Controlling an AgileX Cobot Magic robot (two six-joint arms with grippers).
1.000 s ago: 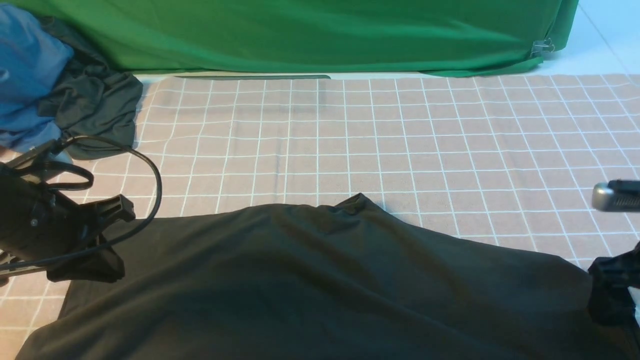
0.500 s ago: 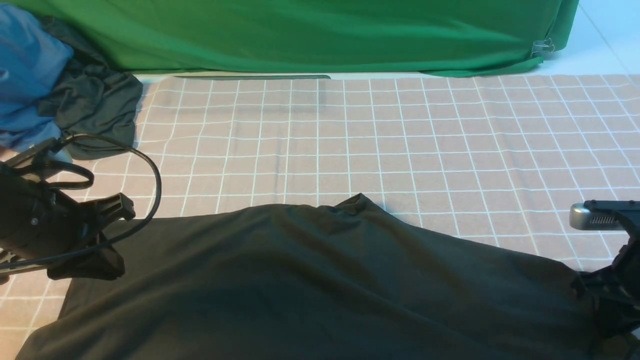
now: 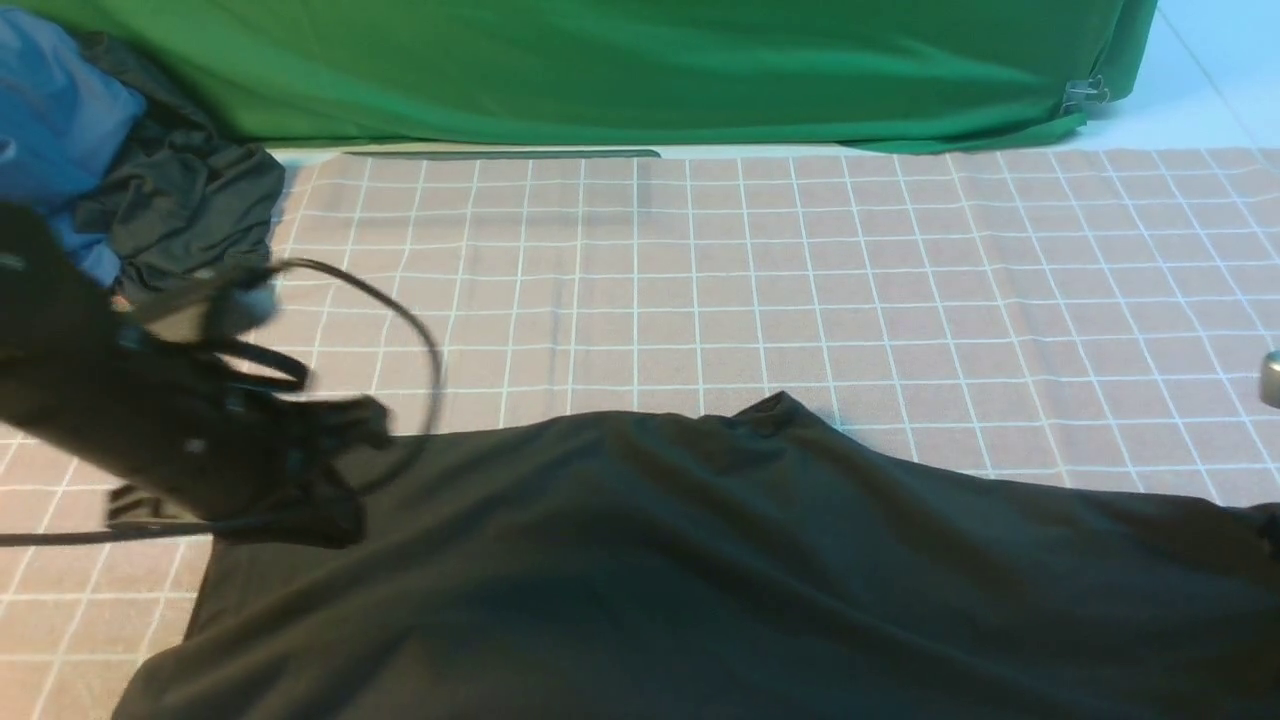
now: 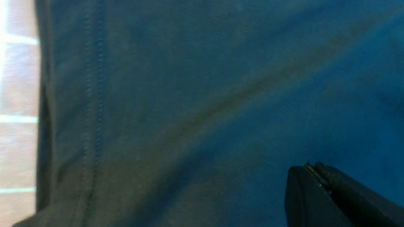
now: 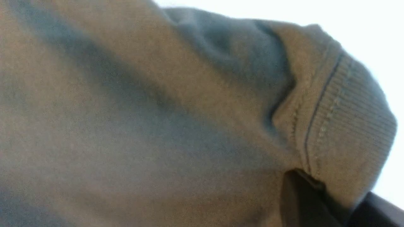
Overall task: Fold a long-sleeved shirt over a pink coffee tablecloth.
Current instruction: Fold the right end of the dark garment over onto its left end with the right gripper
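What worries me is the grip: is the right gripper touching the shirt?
Touching. In the right wrist view, the ribbed edge of the shirt is pinched in the right gripper, with no gap showing.

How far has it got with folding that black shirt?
Done: the long-sleeved shirt is laid out on the pink coffee tablecloth. In hand: the left hand is shut and empty above the shirt, the right hand clamps a ribbed edge. Left: seemingly all the folding; no finished fold shows.
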